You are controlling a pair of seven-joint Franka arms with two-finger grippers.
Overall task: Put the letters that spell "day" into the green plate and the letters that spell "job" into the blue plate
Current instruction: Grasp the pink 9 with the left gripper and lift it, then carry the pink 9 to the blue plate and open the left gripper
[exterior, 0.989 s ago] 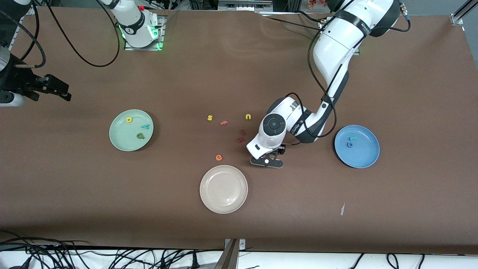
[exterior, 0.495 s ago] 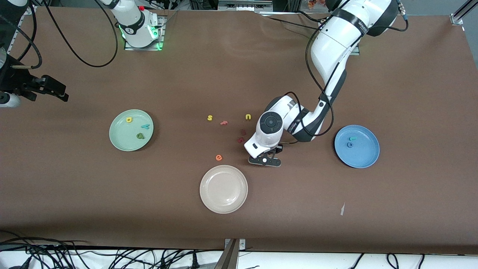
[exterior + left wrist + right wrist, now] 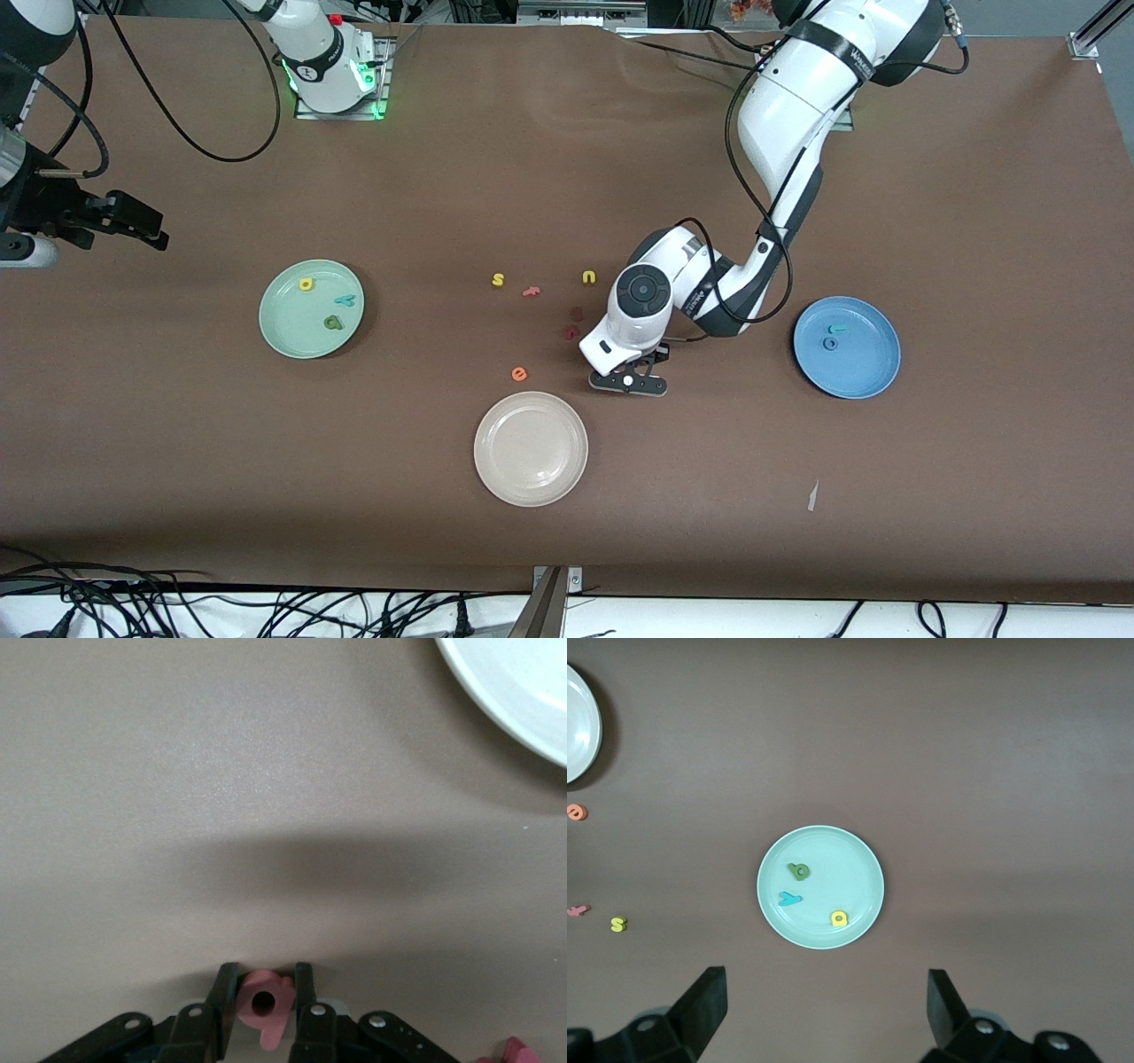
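Note:
My left gripper is down at the table, a little farther from the front camera than the cream plate. In the left wrist view its jaws are shut on the pinkish-red "b", a finger against each side. The blue plate holds the teal "j" and the blue "o". The green plate holds the yellow "a", the teal "y" and the olive "d". My right gripper waits open over the right arm's end of the table, with the green plate in its wrist view.
A cream-white plate lies nearest the front camera. Loose letters lie mid-table: an orange "e", a yellow "s", a yellow "u", a pink piece and two dark red pieces.
The left gripper has shifted slightly toward the right arm's end and its jaws have closed on the "b". The right gripper has drifted a little.

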